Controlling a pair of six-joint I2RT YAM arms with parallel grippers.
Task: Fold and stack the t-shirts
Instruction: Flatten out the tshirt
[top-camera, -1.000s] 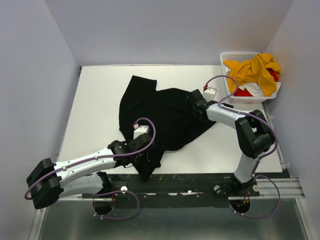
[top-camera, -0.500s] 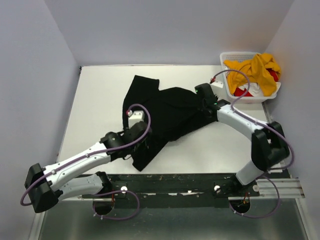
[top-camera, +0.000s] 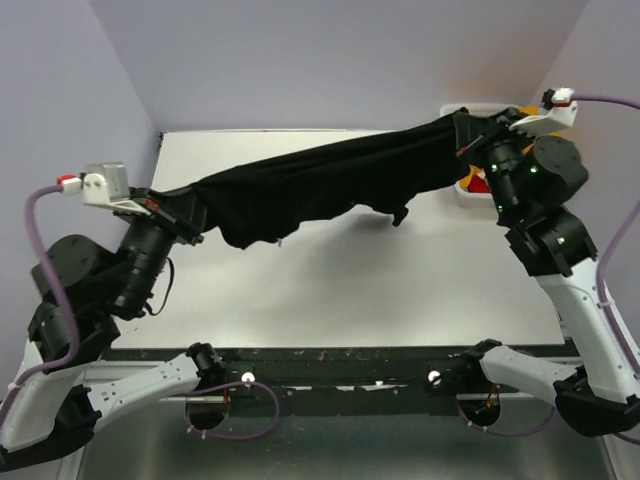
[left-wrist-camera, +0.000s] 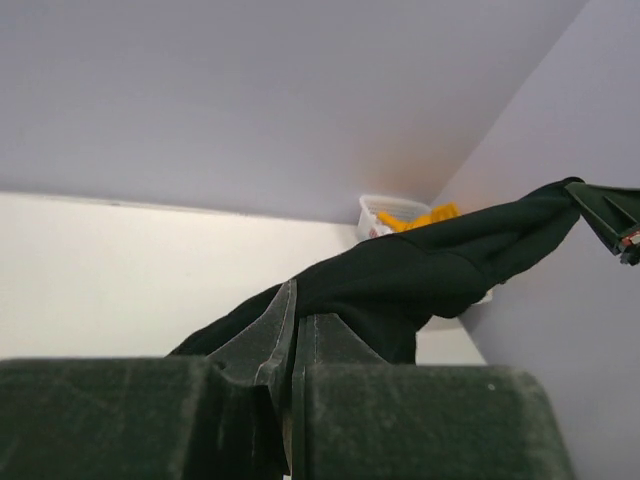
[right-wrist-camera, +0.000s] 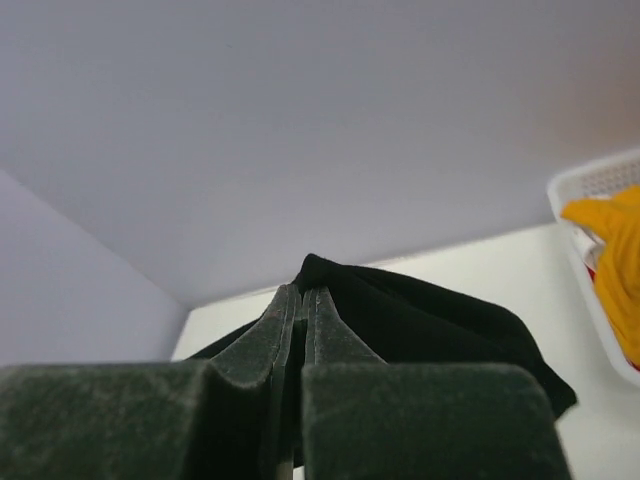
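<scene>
The large black t-shirt (top-camera: 320, 180) hangs in the air above the table, stretched in a sagging band from left to right. My left gripper (top-camera: 185, 207) is shut on its left end, and in the left wrist view the cloth (left-wrist-camera: 420, 275) runs out from the closed jaws (left-wrist-camera: 297, 315). My right gripper (top-camera: 468, 128) is shut on the right end, with black cloth (right-wrist-camera: 430, 320) bunched at the fingertips (right-wrist-camera: 303, 295). A mustard-yellow t-shirt (right-wrist-camera: 615, 230) lies in the basket, and a bit of a red one (top-camera: 478, 185) shows behind the right arm.
The white slatted basket (right-wrist-camera: 590, 180) stands at the table's back right corner, mostly hidden by the right arm in the top view. Lilac walls close in the white table (top-camera: 300, 290) on three sides. Both arms are raised high.
The right gripper shut on the black shirt. Both arms then rose and drew apart, lifting the shirt off the table and stretching it between them.
</scene>
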